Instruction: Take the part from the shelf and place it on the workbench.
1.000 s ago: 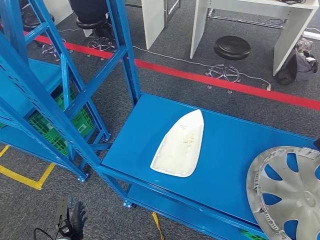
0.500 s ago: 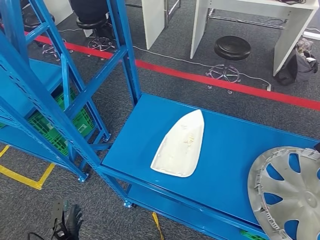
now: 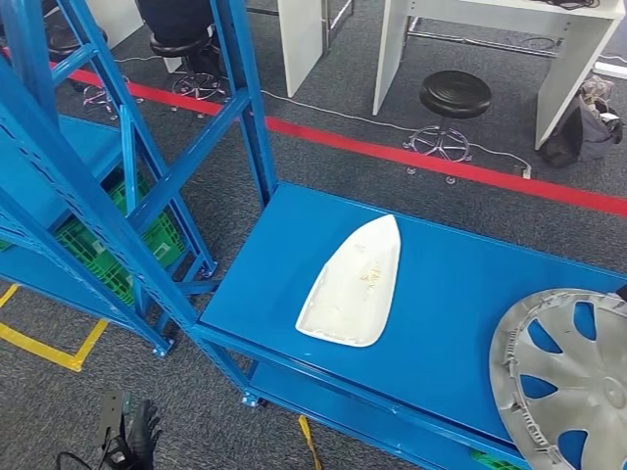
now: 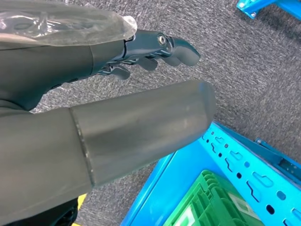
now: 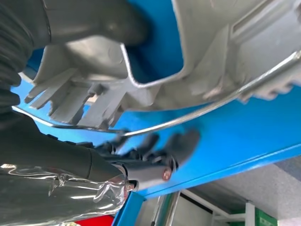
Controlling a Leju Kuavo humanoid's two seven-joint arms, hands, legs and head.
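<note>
Right hand (image 5: 149, 155) grips the hubcap (image 3: 565, 377) at its rim: thumb over the top face, dark fingers under the edge, seen close in the right wrist view. Head view shows the silver hubcap low at the right, over the near right end of the blue desk (image 3: 444, 284); can't tell if it is touching the surface or just above it. Left hand (image 3: 137, 436) hangs low by the carpet beside the blue shelf (image 3: 88, 211), fingers loosely apart, holding nothing.

White curved panel (image 3: 351, 284) lies flat mid-desk, apart from the hubcap.

Step, as I judge it: placement stage, part carried to the desk, not yet released. Next move calls for setting the hubcap flat on bare blue surface, away from the white panel and off the front edge, then letting go.
</note>
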